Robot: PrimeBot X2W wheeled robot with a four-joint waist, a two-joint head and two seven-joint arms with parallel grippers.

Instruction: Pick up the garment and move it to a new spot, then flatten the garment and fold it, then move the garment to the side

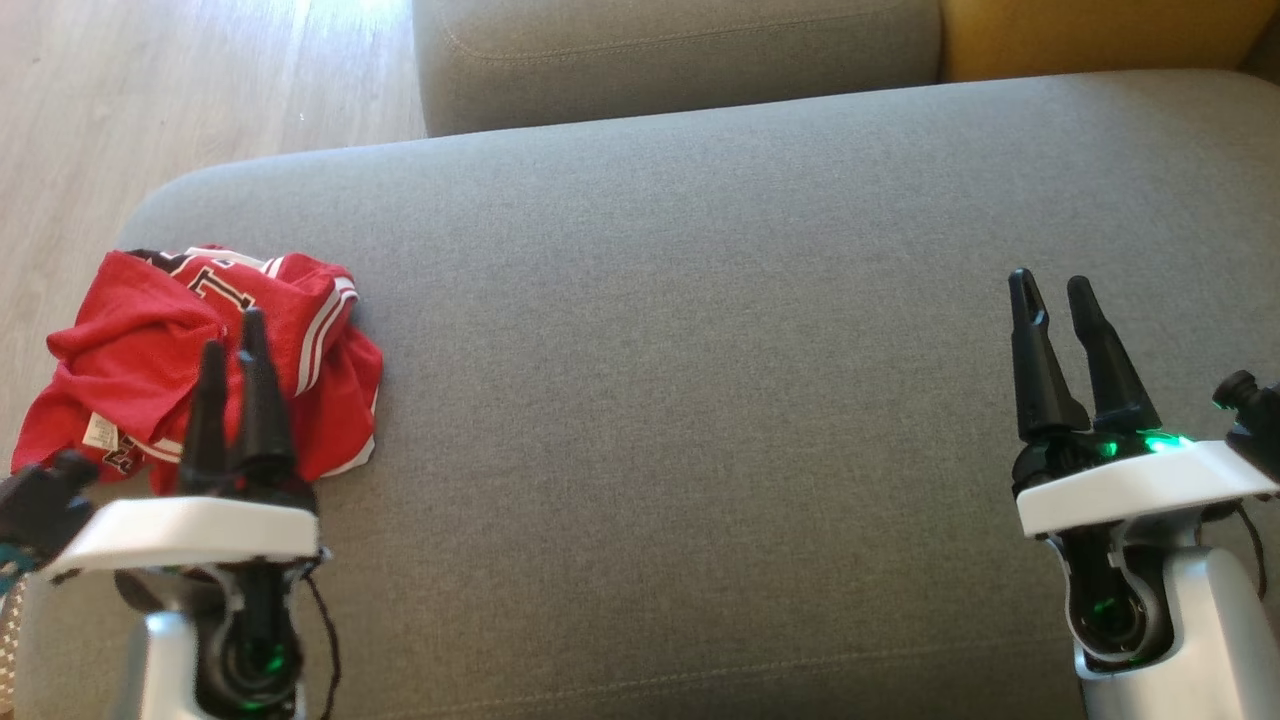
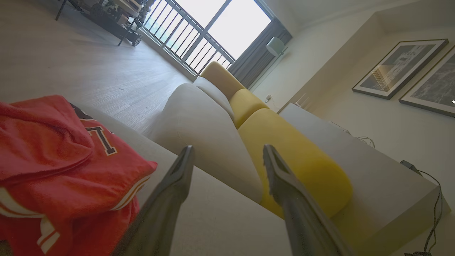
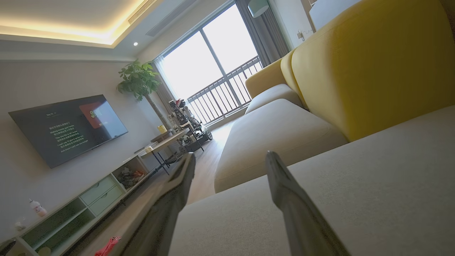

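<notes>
1. Garment (image 1: 130, 340): a red jersey with white-and-dark trim and a printed number, crumpled in a heap. It lies at the left end of the grey seat cushion (image 1: 700, 350), close to the rounded edge by the wood floor (image 1: 150, 90). A white label (image 1: 100, 430) faces up near its front edge.
2. Left claw (image 1: 233, 330): in the head view its fingers cross over the heap's right half. In the left wrist view the left claw (image 2: 228, 147) is spread wide with nothing in the gap, only cushion showing between the fingers. The garment (image 2: 53, 160) sits off to that view's left, just beside one finger. I can't tell whether it touches.
3. Right claw (image 1: 1049, 279): over bare cushion at the right end, well apart from the garment. The right wrist view shows the right claw (image 3: 230, 154) spread wide and gripping nothing.
4. Both claws point away from the robot, towards the far edge of the seat.
5. Behind the seat there is a second grey cushion (image 1: 680, 60), with a yellow cushion (image 1: 1100, 35) to its right.
6. Room, right wrist view: wall TV (image 3: 67, 128), potted plant (image 3: 138, 78) and a big window (image 3: 213, 67) with a railing.
7. Two framed pictures (image 2: 398, 67) hang on the wall in the left wrist view.
</notes>
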